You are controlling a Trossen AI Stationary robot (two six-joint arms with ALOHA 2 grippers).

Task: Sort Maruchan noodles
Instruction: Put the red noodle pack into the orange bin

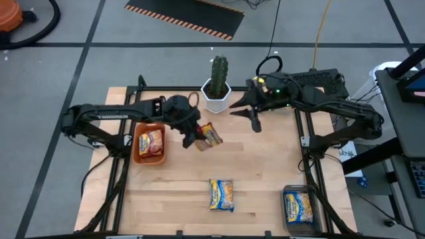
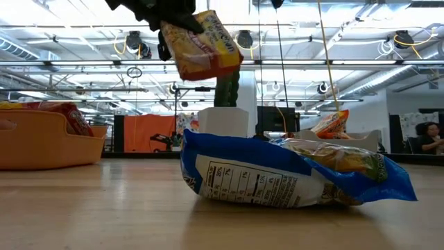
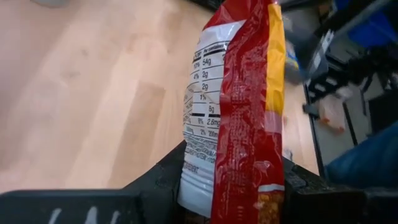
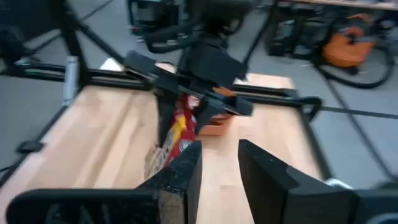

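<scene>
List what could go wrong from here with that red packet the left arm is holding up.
1. The left hand pinches the red noodle packet at one end only; the glossy wrapper could slip and drop to the table.
2. The orange bin already holds a packet, so a careless release might land on its rim.
3. The right hand hovers open nearby, beside the cactus pot; the arms could brush if both move.
</scene>
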